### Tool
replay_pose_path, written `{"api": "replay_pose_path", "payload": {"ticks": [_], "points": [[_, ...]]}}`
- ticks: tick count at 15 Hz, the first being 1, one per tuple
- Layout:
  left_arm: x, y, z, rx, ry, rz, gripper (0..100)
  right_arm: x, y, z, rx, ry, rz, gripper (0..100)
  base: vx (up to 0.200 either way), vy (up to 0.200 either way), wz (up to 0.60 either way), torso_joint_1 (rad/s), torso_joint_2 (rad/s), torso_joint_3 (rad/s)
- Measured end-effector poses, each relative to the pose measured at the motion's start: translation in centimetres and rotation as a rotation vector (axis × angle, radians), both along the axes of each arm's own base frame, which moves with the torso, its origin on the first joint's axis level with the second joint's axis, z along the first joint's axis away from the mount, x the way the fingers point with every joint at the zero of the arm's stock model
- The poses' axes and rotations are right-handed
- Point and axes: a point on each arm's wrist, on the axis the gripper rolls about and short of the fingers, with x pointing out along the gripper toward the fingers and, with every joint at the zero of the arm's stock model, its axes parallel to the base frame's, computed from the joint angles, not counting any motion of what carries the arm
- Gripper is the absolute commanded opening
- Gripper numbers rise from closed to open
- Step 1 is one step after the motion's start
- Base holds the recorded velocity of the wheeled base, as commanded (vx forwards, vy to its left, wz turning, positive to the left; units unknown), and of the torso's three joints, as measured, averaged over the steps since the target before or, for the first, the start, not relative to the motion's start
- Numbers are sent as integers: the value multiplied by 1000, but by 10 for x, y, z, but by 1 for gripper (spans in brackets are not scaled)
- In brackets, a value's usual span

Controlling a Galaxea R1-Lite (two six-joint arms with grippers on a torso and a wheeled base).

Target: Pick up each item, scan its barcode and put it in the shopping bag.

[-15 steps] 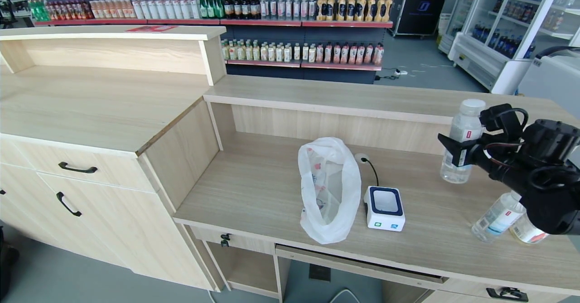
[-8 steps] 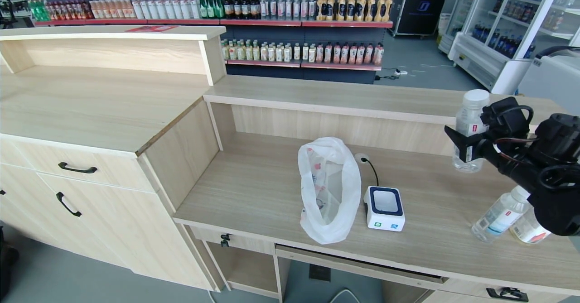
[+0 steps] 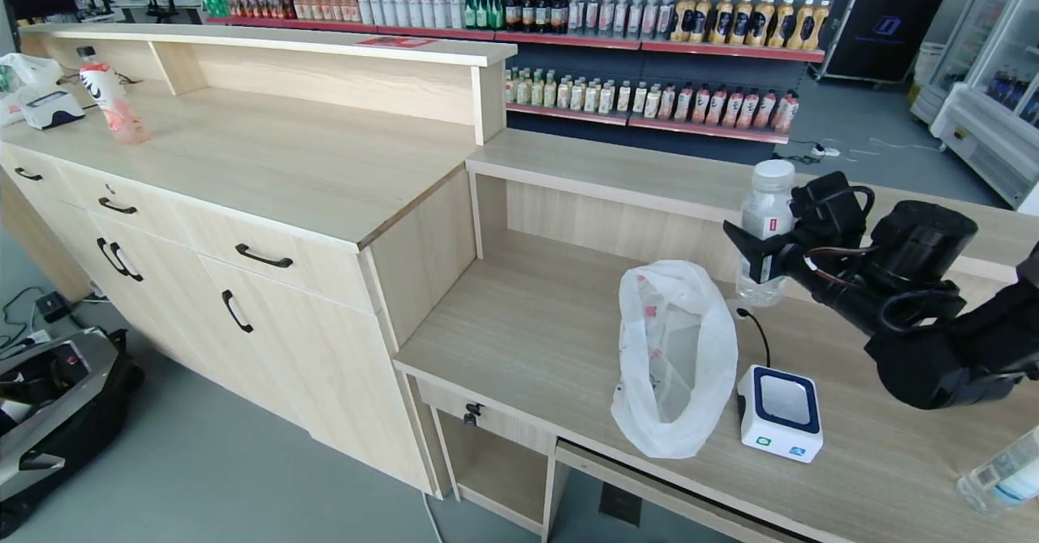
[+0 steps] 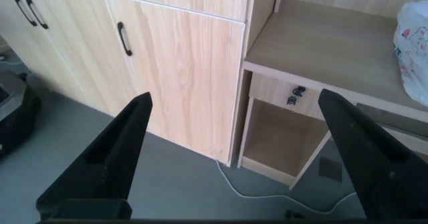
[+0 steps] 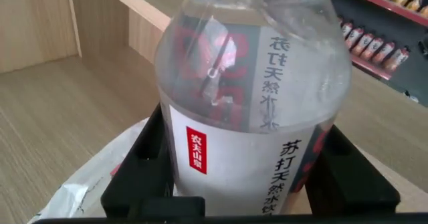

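1. Shop checkout area with stocked drink shelves (image 3: 617,19) behind; light wood counter (image 3: 536,324) in front, its lower section carrying the work items.
2. On the counter: white plastic shopping bag (image 3: 678,356) with its mouth open, and barcode scanner (image 3: 781,413) just beside it on the right, window facing up.
3. Right gripper (image 3: 759,260): jaws clamped on a clear water bottle (image 3: 765,210) at the label band. Bottle upright, held in the air behind the bag and the scanner, near the counter's raised back ledge.
4. Left gripper (image 4: 234,100): jaws spread wide, holding nothing, held above counter height in front of the counter's cupboards.
5. Further clear bottle (image 3: 1002,474) at the far right end of the counter, partly cut off, not yet handled.
6. Step in hand, as judged: carry to the bag. Bottle picked up and already past the scanning step, but not yet bagged.
7. Next move, as judged:
   - Bring the bottle forward and down into the bag mouth.
   - Barcode position on the label cannot be told.
   - Then release.
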Motion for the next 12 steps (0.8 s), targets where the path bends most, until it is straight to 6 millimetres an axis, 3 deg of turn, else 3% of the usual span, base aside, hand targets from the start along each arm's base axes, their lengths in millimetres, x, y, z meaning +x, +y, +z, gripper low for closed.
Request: {"api": "replay_pose_path", "payload": {"ticks": [4, 7, 12], "points": [[0, 0, 0, 0, -1, 1, 100, 40, 18, -37, 93, 75, 59, 0, 0, 0, 0, 0, 0, 0], [0, 0, 0, 0, -1, 2, 100, 69, 21, -69, 115, 106, 79, 0, 0, 0, 0, 0, 0, 0], [0, 0, 0, 0, -1, 2, 100, 97, 25, -120, 114, 154, 93, 0, 0, 0, 0, 0, 0, 0]]}}
